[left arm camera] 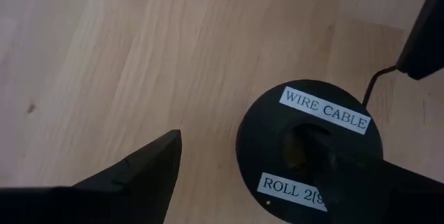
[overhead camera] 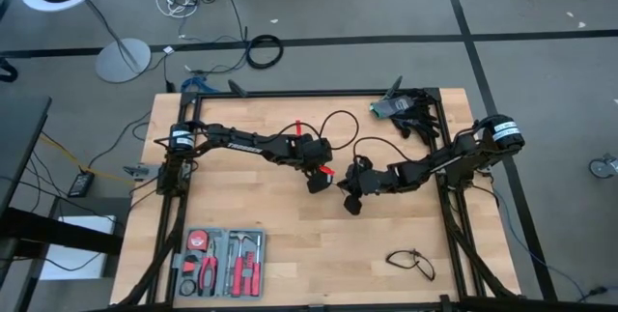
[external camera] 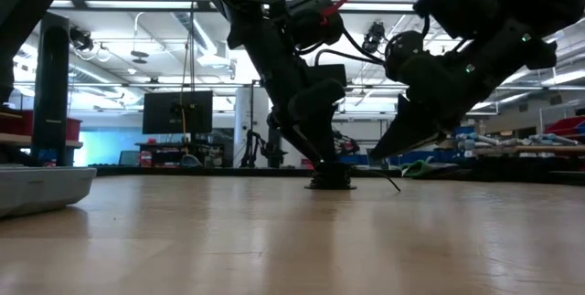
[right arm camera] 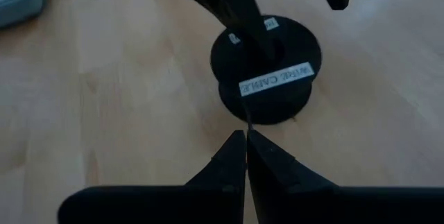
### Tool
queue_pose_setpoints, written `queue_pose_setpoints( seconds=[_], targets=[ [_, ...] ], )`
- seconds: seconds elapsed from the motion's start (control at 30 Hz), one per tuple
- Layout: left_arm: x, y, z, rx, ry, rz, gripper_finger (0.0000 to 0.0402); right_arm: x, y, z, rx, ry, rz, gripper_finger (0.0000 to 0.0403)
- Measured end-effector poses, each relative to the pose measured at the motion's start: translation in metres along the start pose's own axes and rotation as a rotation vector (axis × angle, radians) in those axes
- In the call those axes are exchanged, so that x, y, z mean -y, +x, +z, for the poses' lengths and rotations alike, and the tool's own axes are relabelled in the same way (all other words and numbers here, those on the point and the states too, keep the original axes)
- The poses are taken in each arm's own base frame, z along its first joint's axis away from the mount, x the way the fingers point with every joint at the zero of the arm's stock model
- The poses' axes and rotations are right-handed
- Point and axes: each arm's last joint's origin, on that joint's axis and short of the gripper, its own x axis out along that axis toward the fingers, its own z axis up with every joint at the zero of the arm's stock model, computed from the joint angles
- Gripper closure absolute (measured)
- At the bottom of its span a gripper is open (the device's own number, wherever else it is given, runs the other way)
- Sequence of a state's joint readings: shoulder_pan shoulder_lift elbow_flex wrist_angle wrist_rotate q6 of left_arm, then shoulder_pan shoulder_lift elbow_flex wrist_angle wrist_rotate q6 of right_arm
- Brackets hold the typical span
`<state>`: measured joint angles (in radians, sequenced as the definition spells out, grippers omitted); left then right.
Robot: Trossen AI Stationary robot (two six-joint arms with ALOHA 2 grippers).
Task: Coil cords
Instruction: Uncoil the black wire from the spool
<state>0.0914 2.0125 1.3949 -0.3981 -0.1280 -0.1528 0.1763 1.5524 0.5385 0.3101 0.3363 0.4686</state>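
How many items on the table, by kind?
Wire spool: 1
Thin black cord: 1
Tool tray: 1
Eyeglasses: 1
Dark bundle at the far right corner: 1
Total: 5

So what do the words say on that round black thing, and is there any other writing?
"WIRE CABLE": white label on the black spool.
"ROLL 2": second white label on the same spool; what follows the 2 is hidden by the left gripper's finger.
White lettering on the left arm: "TROSSEN".
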Motion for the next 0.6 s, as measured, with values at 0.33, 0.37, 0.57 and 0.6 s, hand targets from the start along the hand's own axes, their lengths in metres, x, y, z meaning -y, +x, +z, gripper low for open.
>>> queue_pose_setpoints(
  seconds=[0.33,0.37,0.57,0.6],
  targets=[
    [0.0,0.0,0.0,0.003,0.002,0.0,0.0094,-0.004,0.019,-0.011,0.032,0.004,0.006,0.0343],
    [0.0,0.0,0.0,0.001,0.003,0.0,0.0094,-0.004,0.023,-0.014,0.038,0.003,0.013,0.0334],
    [0.0,0.0,0.0,0.0,0.003,0.0,0.0094,-0.002,0.043,-0.026,0.055,-0.007,-0.01,0.0279],
    [0.0,0.0,0.0,0.0,0.003,0.0,0.0094,-0.002,0.044,-0.027,0.056,0.009,-0.019,0.0276]
  ],
)
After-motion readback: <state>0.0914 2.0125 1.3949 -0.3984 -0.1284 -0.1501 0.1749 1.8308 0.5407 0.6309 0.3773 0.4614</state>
